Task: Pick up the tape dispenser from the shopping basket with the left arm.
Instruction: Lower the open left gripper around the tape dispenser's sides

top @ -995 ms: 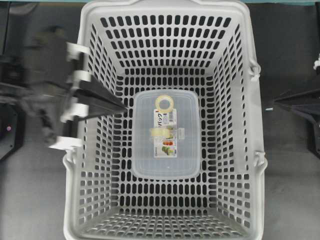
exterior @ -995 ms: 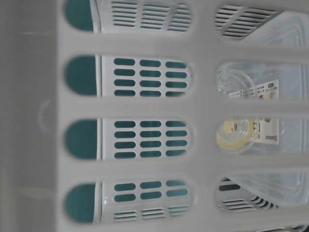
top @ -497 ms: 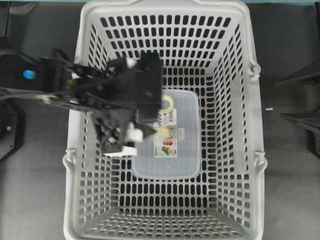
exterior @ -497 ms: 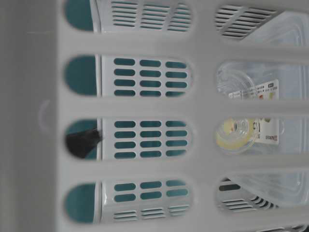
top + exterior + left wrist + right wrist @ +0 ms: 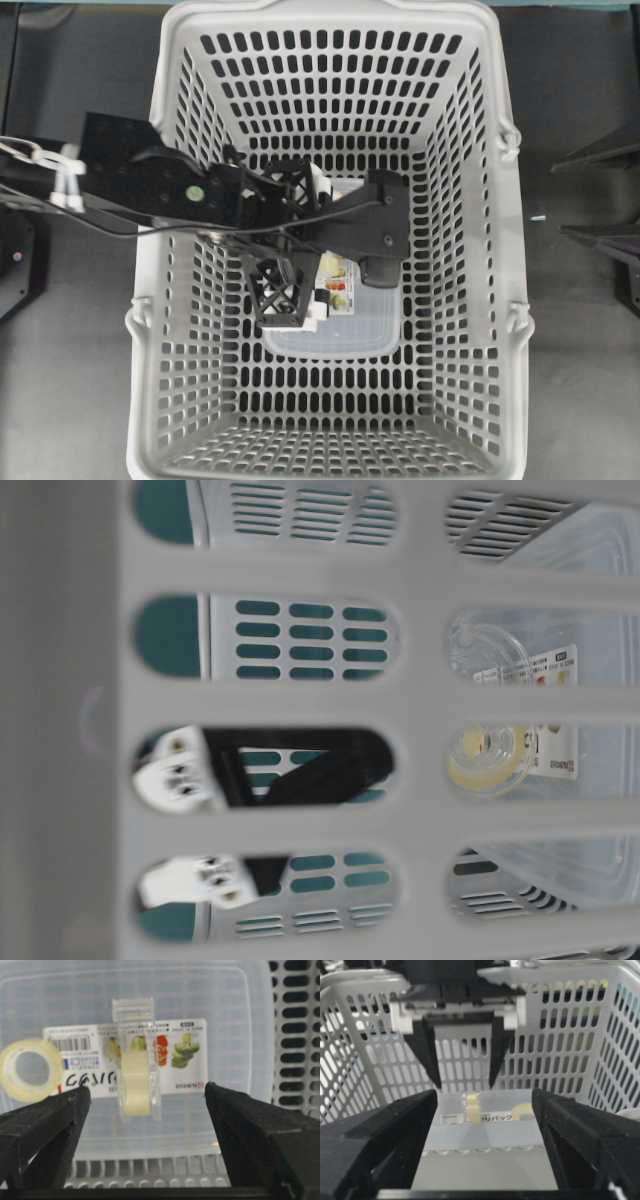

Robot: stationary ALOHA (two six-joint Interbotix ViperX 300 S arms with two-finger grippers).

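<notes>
While the left arm (image 5: pixel 150 185) reaches into the shopping basket (image 5: pixel 170 330) from the left of the overhead view, its body covers most of the clear food box (image 5: pixel 345 335) in the middle of the frame, so the tape dispenser can't be made out from up there; I'd call this the approach step, nothing grabbed yet. Off at the right edge sit the dark tips of the right end effector (image 5: pixel 600 190), outside the basket. Table-level view is mostly blurry basket wall, but through the slots you get black lattice fingers (image 5: pixel 320 770) lower centre and a cream tape ring on the box at right. Left wrist view is the good one: the tape dispenser (image 5: pixel 136 1065) stands on the box lid, centre frame, right between the two black tips of the left end effector (image 5: pixel 145 1097), which is spread wide and touching nothing. A loose tape roll (image 5: pixel 30 1069) lies at the left, so don't confuse them. Right wrist view shows that end effector gaping too, empty. Next move, I reckon: drop straight down around the dispenser, then close.
</notes>
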